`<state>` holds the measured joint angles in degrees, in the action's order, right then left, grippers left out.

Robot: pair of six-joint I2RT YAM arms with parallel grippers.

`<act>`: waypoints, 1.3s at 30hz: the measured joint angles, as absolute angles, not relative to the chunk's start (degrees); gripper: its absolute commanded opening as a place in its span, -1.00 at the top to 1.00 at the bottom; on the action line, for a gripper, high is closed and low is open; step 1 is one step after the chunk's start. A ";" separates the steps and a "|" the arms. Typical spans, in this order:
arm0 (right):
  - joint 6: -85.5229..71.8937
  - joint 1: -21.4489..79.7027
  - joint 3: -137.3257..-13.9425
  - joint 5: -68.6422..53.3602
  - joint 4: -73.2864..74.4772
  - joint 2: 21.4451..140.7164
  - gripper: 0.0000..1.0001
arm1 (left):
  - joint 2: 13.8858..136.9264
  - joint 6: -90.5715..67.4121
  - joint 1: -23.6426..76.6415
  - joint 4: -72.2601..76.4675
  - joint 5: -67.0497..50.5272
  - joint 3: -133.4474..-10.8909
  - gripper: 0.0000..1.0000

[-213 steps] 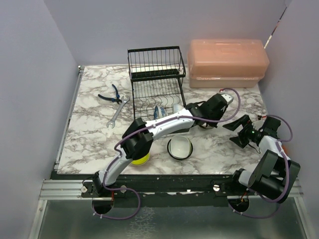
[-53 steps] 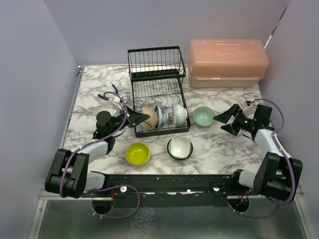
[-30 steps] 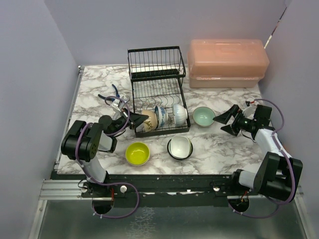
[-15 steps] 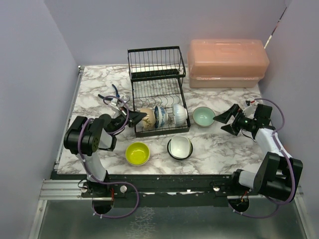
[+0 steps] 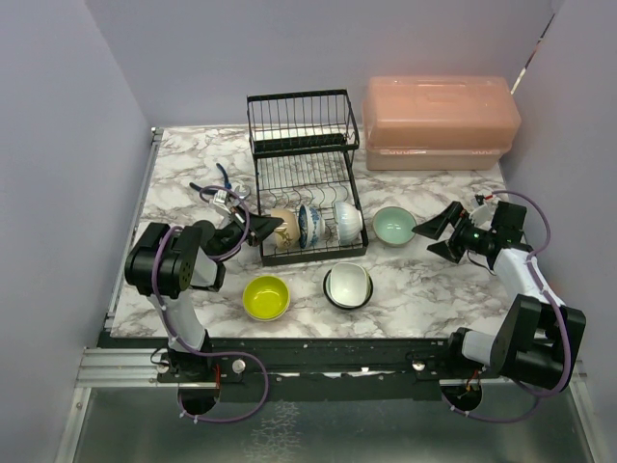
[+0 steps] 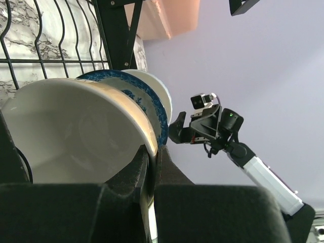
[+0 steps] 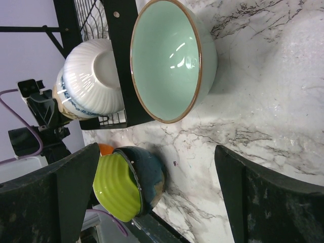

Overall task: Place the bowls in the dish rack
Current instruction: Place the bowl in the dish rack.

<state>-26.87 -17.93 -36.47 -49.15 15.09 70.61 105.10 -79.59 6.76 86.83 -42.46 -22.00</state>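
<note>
The black wire dish rack [image 5: 304, 183] stands at the table's middle back. Its lower tier holds three bowls on edge: beige [image 5: 282, 228], blue-patterned [image 5: 310, 224] and white [image 5: 347, 220]. My left gripper [image 5: 258, 231] is shut on the beige bowl's rim [image 6: 147, 144] from the rack's left side, with the blue-patterned bowl [image 6: 154, 104] right behind it. A pale teal bowl [image 5: 394, 226] [image 7: 169, 58] sits on the table right of the rack. My right gripper [image 5: 434, 231] [image 7: 157, 152] stands open beside it, holding nothing. A yellow-green bowl [image 5: 267, 297] and a dark-outside bowl [image 5: 348, 285] sit near the front.
A pink lidded box [image 5: 439, 121] stands at the back right. Blue-handled pliers [image 5: 214, 183] lie left of the rack, close to my left arm. A small orange thing [image 7: 105, 149] shows behind the yellow-green bowl [image 7: 119, 187]. Purple walls close in both sides.
Since the earliest frame my left arm has swung from the right side to the rack's left and holds the beige bowl. In the last second the bowl edged deeper into the rack. The right arm has risen and shifted a little since the earliest frame.
</note>
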 measured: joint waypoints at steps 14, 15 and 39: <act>-26.74 -17.93 -36.47 -49.15 15.18 70.59 -0.99 | 94.94 -64.79 7.31 68.75 -41.95 -22.52 1.00; -26.68 -17.93 -36.47 -49.15 15.22 70.59 -0.99 | 94.04 -63.86 7.38 66.83 -41.91 -22.79 0.94; -25.82 -17.15 -39.55 -48.27 17.96 69.45 -0.99 | 74.89 -45.47 7.25 28.62 -30.24 -30.39 -0.67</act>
<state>-25.82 -17.15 -39.55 -48.27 17.96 69.45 74.89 -45.47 7.25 28.62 -30.24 -30.39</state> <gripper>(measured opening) 0.995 0.782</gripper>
